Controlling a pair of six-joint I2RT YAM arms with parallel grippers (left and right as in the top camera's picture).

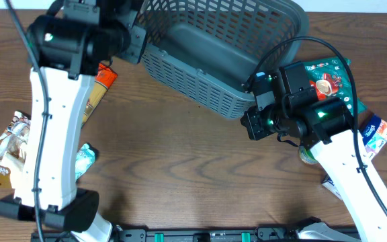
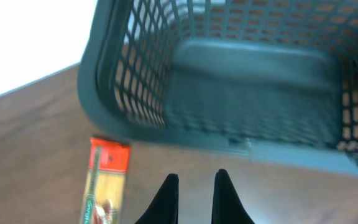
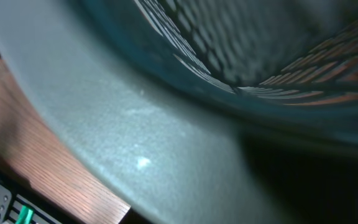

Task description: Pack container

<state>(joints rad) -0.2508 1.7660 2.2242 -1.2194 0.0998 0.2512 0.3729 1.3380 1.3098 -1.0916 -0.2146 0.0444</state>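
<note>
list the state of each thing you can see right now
container, empty, upright
left gripper, slightly open, holding nothing
right gripper, at the container's rim, jaws hidden
orange packet, lying flat outside the container
green packet, flat, outside the container

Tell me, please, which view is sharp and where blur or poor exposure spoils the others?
Overhead: sharp and evenly lit, the basket crisp against the table. Left wrist: the basket is smeared by blur, and the top-left corner is blown out white. Right wrist: so close to the basket that everything is out of focus, the lower right lost in shadow.
</note>
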